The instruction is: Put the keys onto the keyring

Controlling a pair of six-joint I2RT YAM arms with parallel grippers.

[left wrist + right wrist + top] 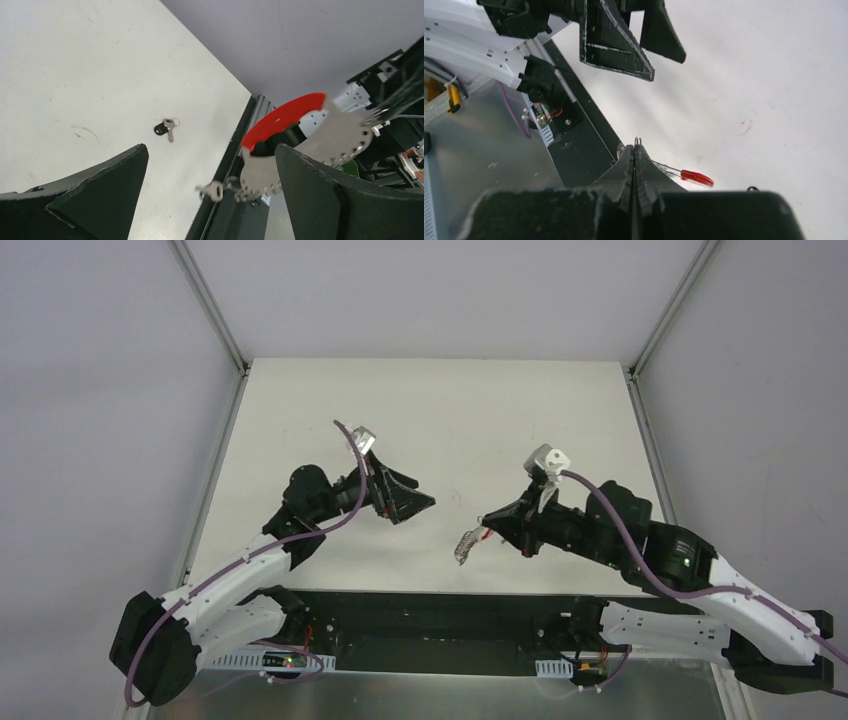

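Note:
The key (167, 128), black-headed with a short silvery blade, lies flat on the white table (75, 75); in the top view it is a tiny dark speck (455, 499) just below the right gripper's fingers. My right gripper (487, 522) is shut on the keyring (466, 545) and holds it above the table's near edge, its grey strap hanging down. The right wrist view shows my shut gripper (636, 150) with a wire loop (637, 141) at its tips and the red tag (696, 177) beside it. My left gripper (415, 508) is open and empty; through its wide gap (211, 147) I see the red tag (285, 117), strap (345, 135) and loops (215, 190).
The black base strip (420, 605) runs along the table's near edge under the held keyring. Metal frame posts (215, 310) stand at the table's far corners. The left gripper's black fingers (624, 45) hang in the right wrist view's upper part.

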